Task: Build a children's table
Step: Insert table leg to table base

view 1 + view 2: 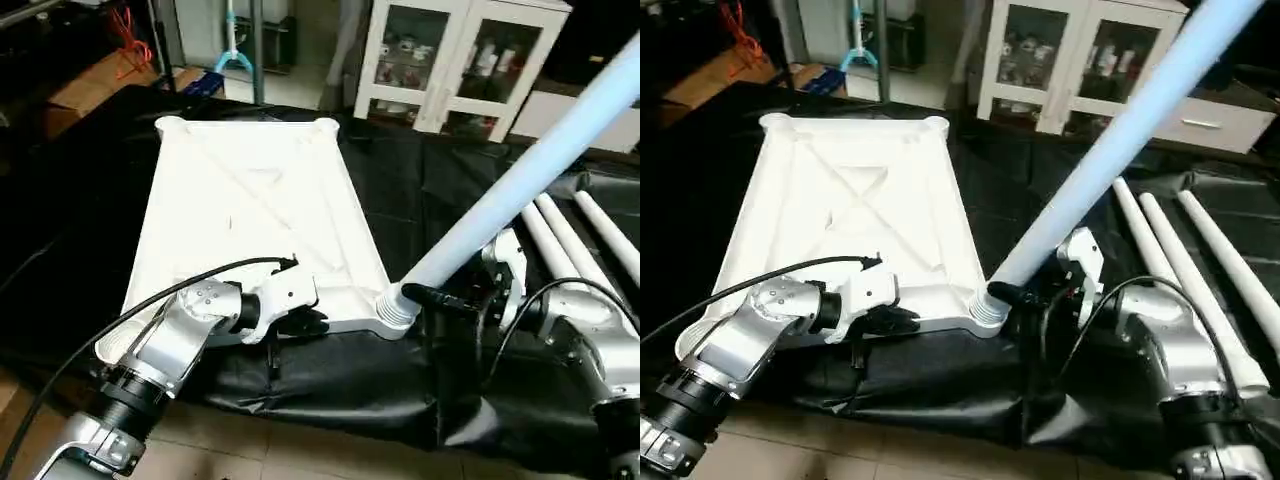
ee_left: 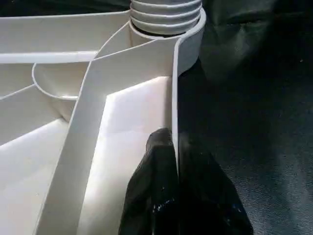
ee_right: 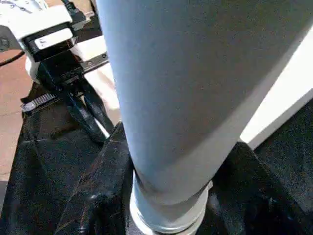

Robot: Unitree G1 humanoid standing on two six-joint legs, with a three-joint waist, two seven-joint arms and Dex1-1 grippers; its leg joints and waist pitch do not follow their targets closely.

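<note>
— Tabletop (image 1: 250, 215) first: why is it lying ribs-up on the black cloth (image 1: 330, 375)?

— So the corner sockets face up. One leg (image 1: 520, 175) already stands slanting in the near corner at about five o'clock; three spare legs (image 1: 585, 235) wait at three o'clock.

— And the grippers?

— The left gripper (image 2: 177, 161) is clenched on the tabletop's near rim, steadying it. The right gripper (image 3: 168, 171) clasps the leg just above its threaded base, probably to turn it.

Leg (image 1: 520, 170) top cut off; cabinet (image 1: 450, 60) contents blurred.
</note>
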